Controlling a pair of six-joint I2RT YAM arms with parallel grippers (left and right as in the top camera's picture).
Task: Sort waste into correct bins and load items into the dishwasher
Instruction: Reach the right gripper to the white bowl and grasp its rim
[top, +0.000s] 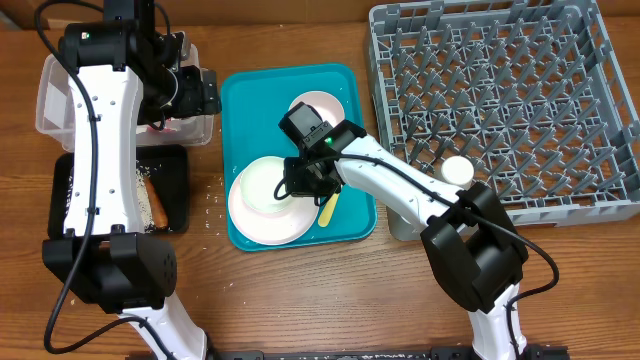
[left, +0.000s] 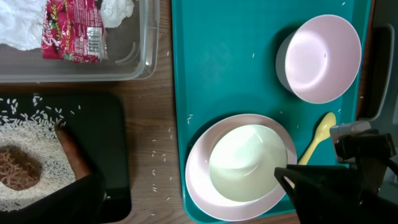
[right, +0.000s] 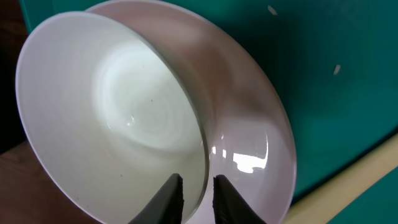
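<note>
Waste looks sorted: two napkins (left: 18, 25) and one wrapper (left: 71, 31) in the clear tub (left: 146, 50). Rice (left: 25, 134), one brown lump (left: 15, 168) and one sausage stick (left: 71, 155) lie in the black tray (left: 115, 143). One cup (top: 457, 170) sits in the rack (top: 500, 80). One plate (left: 199, 180), two bowls (left: 320, 56) and one spoon (left: 317, 137) wait on the teal tray (left: 230, 62). The right hand (right: 198, 193) pinches the rim of the bowl (right: 112, 124) on the plate. The left hand (top: 195, 92) is open.

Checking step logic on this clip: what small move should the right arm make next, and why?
Probably lift the bowl straight up off the plate: the right claw appears to pinch its rim, and it belongs in the dish rack.
</note>
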